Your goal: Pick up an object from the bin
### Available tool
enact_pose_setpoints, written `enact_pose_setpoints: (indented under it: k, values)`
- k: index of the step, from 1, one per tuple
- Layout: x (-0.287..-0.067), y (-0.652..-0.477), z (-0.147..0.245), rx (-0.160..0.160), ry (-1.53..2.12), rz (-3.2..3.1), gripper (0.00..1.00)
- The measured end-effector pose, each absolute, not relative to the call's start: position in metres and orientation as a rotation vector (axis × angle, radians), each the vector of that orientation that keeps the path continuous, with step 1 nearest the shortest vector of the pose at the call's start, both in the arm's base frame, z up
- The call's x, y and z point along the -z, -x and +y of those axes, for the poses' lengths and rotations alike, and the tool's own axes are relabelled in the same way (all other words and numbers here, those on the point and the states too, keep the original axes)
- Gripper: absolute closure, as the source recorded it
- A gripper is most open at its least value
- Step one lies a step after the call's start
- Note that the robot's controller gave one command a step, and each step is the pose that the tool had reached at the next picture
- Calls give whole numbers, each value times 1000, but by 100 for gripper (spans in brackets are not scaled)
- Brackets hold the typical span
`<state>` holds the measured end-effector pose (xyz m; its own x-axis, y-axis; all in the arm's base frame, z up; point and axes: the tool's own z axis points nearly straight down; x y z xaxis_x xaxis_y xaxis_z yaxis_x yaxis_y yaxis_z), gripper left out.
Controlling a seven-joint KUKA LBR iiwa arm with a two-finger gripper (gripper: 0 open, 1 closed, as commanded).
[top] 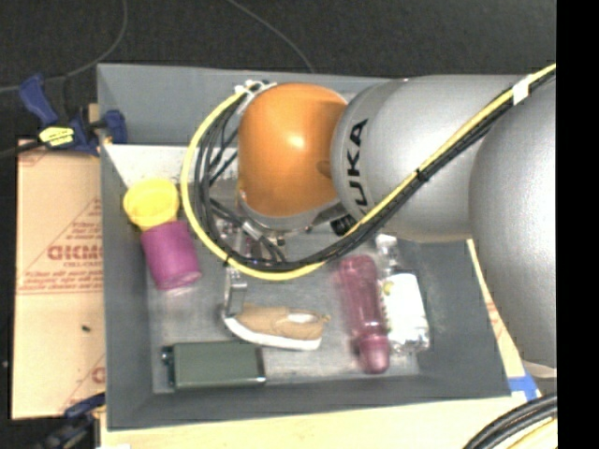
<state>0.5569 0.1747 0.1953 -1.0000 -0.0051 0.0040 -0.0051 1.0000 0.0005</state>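
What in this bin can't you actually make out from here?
1. Gripper: camera view, mostly hidden under the orange cover and cables.
2. Bin floor, upper middle: camera view, covered by the arm.
3. Clear packet at right: contents too unclear to name.

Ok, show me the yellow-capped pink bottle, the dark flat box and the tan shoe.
yellow-capped pink bottle [170, 253], camera view, on its pink body.
dark flat box [215, 364], camera view, middle of its top face.
tan shoe [276, 325], camera view, on its tan upper.
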Motion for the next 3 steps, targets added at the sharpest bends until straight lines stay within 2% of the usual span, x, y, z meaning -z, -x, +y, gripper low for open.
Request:
enact_pose_setpoints:
  k: [1,2,3]
  values:
    - [-200,-558,174,3,0,-3144,0]
    - [-185,-540,143,2,-347,-3123,0]
    - [-152,-539,148,4,-130,-3143,0]
